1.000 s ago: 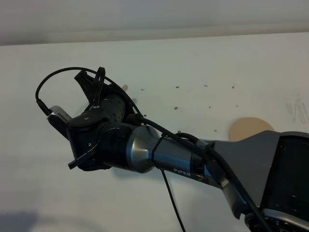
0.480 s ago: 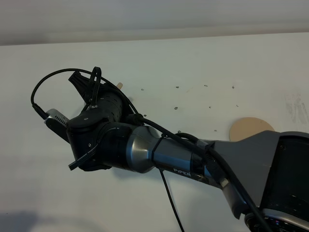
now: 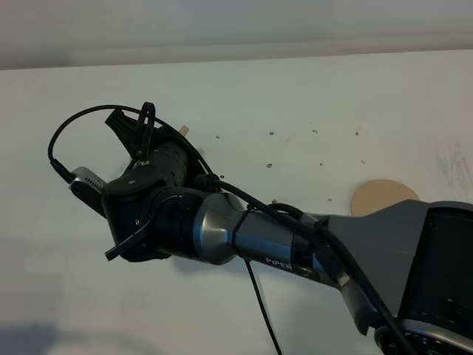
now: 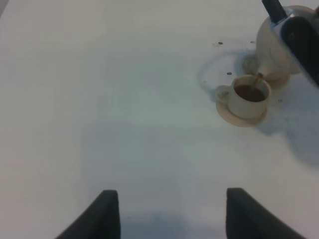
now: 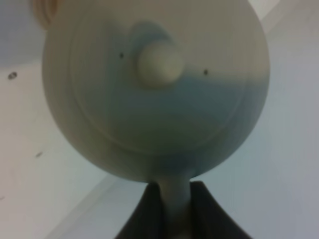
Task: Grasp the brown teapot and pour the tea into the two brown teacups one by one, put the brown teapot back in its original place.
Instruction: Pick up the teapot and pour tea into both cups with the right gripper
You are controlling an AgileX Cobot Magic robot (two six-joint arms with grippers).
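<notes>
My right gripper (image 3: 137, 124) has reached across to the left and is shut on the loop handle of the brown teapot (image 5: 154, 84). In the left wrist view the teapot (image 4: 276, 40) is tipped, and a thin brown stream runs from its spout into a brown teacup (image 4: 249, 95) on its saucer (image 4: 240, 116). The cup holds dark tea. In the exterior view the arm hides the pot except the end of its handle. The other teacup is out of view. The wide tan saucer (image 3: 378, 196) lies bare at the right. My left gripper (image 4: 172, 214) is open and empty, well short of the cup.
The white table (image 3: 310, 96) has small dark specks (image 3: 270, 166) near the middle. A faint ring mark (image 4: 219, 72) shows beside the cup. The right arm's body (image 3: 266, 240) and its cable cross the table's middle in the exterior view.
The right gripper with the teapot shifted slightly left and tipped a little further between one second ago and half a second ago. It has held still since.
</notes>
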